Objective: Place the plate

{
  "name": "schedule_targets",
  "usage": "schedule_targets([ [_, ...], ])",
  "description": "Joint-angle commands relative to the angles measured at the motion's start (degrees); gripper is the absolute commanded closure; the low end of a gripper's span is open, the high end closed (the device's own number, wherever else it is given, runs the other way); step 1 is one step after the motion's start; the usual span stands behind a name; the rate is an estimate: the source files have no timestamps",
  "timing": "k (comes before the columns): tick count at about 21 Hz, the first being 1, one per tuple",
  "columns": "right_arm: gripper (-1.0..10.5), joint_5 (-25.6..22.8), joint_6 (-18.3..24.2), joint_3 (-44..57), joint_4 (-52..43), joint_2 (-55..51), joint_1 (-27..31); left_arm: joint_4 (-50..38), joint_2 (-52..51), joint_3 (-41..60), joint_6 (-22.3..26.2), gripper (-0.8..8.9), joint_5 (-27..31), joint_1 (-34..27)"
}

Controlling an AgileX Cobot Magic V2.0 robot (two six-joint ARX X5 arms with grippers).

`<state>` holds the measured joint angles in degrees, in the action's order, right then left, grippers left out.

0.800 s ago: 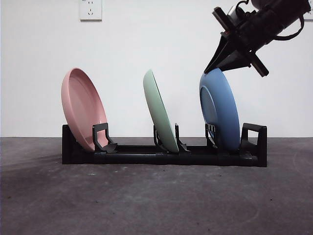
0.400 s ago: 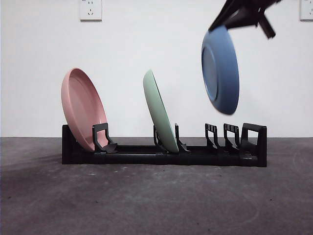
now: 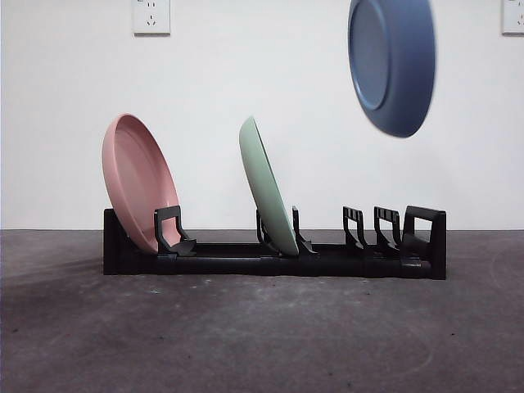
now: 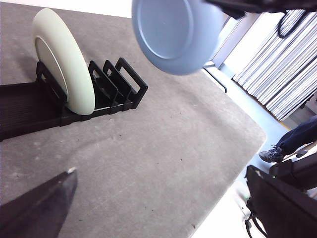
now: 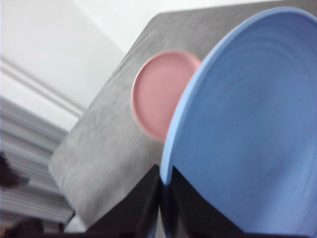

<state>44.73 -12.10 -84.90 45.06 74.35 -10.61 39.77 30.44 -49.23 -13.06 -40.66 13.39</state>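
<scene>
Grey table — white wall.

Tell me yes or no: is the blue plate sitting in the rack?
No: the blue plate hangs in the air, clear above the rack, clamped by the right gripper.

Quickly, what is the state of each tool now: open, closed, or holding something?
Right tool: closed on the rim of the round blue plate, held in the air.
Left tool: open; it holds nothing visible.

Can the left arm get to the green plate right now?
Probably yes. The left gripper hangs high over the bare table, and nothing stands between it and the green plate in the rack.
</scene>
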Motion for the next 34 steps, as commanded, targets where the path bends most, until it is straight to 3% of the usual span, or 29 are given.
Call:
schedule_targets([
  [1,9.4,-0.7,8.1,-1.0,4.0,-1.7,-2.2,-0.3,0.7,-1.1,0.6,2.51,-0.3,0.2],
  [7,9.4,-8.2,14.4,0.9,11.0,-5.7,-12.8,-0.3,1.8,-1.1,0.6,2.51,-0.3,0.3],
  [14,9.4,-21.5,12.2,7.1,12.0,-7.1,-28.0,-0.3,2.1,-1.1,0.6,2.51,-0.3,0.8],
  [20,9.4,-43.0,6.0,19.7,5.4,-6.3,-48.0,-0.3,2.1,-1.1,0.7,2.51,-0.3,0.9],
  [24,9.4,-54.5,4.5,22.3,2.6,-1.0,-57.2,-0.3,2.6,-1.1,0.9,2.51,-0.3,0.9],
  [27,9.4,-57.9,4.1,22.3,-0.5,5.1,-60.2,-0.3,2.6,-1.1,0.9,2.51,-0.3,0.9],
  [34,9.4,-62.9,0.5,22.4,-4.0,18.5,-61.6,-0.3,2.6,-1.1,0.8,2.51,-0.3,0.9],
])
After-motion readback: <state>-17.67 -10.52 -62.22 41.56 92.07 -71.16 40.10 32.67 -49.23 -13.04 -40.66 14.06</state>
